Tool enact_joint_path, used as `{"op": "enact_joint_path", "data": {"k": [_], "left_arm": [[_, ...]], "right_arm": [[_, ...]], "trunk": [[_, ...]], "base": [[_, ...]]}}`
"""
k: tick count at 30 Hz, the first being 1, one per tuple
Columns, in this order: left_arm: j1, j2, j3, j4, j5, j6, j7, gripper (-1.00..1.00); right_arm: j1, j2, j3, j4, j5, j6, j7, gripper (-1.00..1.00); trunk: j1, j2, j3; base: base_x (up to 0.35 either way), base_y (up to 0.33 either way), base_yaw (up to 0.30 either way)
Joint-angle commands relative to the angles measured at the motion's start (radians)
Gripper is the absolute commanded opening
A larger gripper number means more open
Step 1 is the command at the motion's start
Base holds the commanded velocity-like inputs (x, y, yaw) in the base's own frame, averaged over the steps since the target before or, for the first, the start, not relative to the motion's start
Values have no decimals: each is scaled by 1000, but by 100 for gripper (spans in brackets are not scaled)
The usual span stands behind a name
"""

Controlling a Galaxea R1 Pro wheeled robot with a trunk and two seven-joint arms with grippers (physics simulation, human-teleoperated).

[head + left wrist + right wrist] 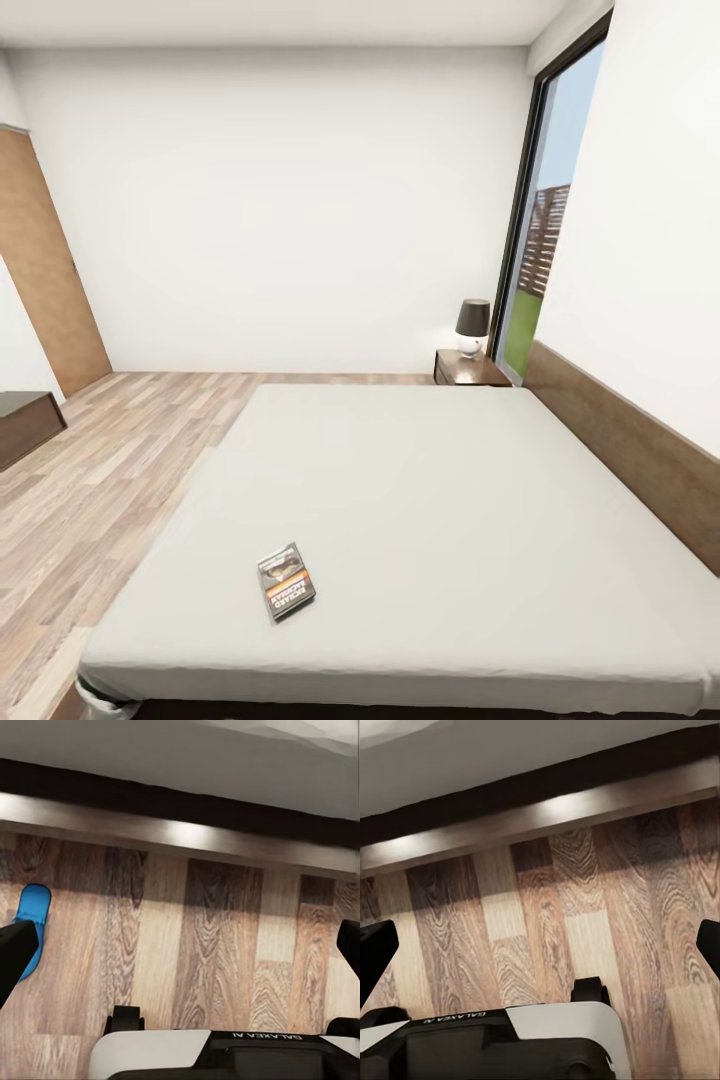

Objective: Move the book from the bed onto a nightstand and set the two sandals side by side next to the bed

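Note:
The book (286, 581), dark with an orange band, lies flat on the pale mattress of the bed (430, 480) close to its near edge. A dark nightstand (468, 369) stands at the bed's far corner by the headboard. In the left wrist view one blue sandal (33, 921) lies on the plank floor beside the bed's dark frame (180, 802), partly behind a finger. My left gripper (180, 952) hangs open above the floor, holding nothing. My right gripper (540, 949) is open too, over bare planks near the bed frame (540, 787).
A lamp (472, 326) with a dark shade sits on the nightstand. A tall window (545, 220) is behind it. A long low dark cabinet (25, 425) stands at the left wall. Open wood floor (110, 470) runs along the bed's left side. My own base (217, 1054) is below the grippers.

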Motion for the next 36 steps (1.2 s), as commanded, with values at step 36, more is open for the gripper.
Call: {"op": "enact_joint_path", "data": {"k": [36], "left_arm": [[-1,-2,2,6,11,-3,-4,100]], "right_arm": [[-1,-1,-2,11,-11,2,6,100]], "trunk": [[-126,229,101]], "base": [[0,0,0]]}}
